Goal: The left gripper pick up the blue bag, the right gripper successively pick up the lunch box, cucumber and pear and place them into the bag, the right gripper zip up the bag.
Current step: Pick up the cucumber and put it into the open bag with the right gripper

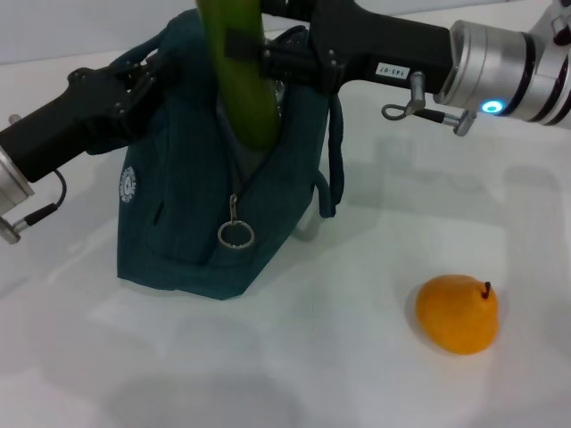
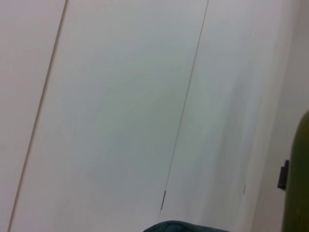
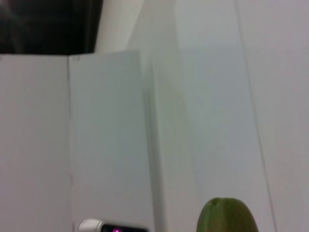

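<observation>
The blue bag (image 1: 192,223) stands on the white table, its top open and its zip pull ring (image 1: 235,234) hanging at the front. My left gripper (image 1: 147,76) is shut on the bag's upper left edge and holds it up. My right gripper (image 1: 245,49) reaches in from the right and is shut on the green cucumber (image 1: 245,89), which stands upright with its lower end in the bag's opening. The cucumber also shows in the left wrist view (image 2: 298,179) and in the right wrist view (image 3: 227,216). The orange-yellow pear (image 1: 457,312) lies on the table at the right front. The lunch box is hidden.
The white table (image 1: 375,223) spreads around the bag and pear. A strap (image 1: 335,169) hangs down the bag's right side. A pale bit (image 1: 306,228) shows under the bag's lower right edge. White wall panels fill both wrist views.
</observation>
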